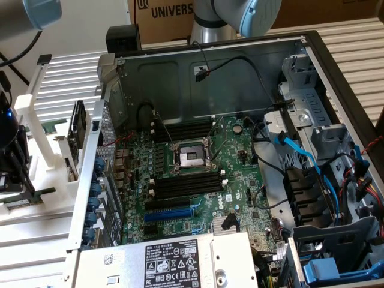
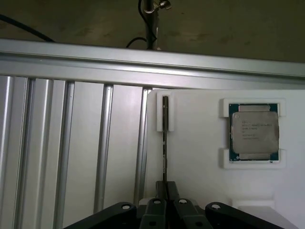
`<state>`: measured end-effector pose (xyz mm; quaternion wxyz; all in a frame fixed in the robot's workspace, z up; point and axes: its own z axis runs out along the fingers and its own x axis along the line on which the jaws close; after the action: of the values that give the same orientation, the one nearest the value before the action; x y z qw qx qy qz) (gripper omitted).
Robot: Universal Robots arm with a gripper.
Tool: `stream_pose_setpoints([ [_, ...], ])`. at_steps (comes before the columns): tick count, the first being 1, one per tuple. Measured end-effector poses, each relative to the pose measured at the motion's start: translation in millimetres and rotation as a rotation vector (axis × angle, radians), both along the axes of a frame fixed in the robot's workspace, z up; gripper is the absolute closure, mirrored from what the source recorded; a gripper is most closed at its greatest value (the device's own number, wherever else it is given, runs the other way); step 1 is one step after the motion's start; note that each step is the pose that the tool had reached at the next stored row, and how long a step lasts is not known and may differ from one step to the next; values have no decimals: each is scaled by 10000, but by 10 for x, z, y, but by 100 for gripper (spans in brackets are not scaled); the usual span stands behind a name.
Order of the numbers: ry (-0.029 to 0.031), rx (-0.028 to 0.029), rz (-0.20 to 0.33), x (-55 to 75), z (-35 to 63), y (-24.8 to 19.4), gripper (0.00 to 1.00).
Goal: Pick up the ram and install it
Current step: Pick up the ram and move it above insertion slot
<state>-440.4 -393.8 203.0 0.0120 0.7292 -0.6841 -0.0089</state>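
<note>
The ram (image 2: 165,143) appears edge-on as a thin dark strip standing upright in a slot of the white holder (image 2: 200,191). My gripper (image 2: 165,187) sits over its middle, and both fingers (image 2: 159,190) press against the strip's two faces, shut on it. The ram's far end rests in the holder's notch. In the exterior view my gripper (image 1: 13,165) is a dark shape at the far left, over the white holder (image 1: 48,150) that stands outside the computer case. Inside the case, long black memory slots (image 1: 186,183) lie on the motherboard (image 1: 240,174) beside the processor socket (image 1: 191,157).
A square silver processor chip (image 2: 254,133) lies in a pocket of the white holder, apart from the ram. The holder rests on a ribbed aluminium table (image 2: 71,143). The open case has a metal side wall (image 1: 90,180), blue cables (image 1: 300,153), drive bays and a power supply (image 1: 174,264).
</note>
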Motion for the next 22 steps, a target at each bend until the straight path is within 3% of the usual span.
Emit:
stream_pose_setpoints([
  [9,2,-1,0,-1,10,0,88],
  [17,0,-2,0,-3,227,11,88],
  [22,-35,-1,-1,-25,277,11,88],
])
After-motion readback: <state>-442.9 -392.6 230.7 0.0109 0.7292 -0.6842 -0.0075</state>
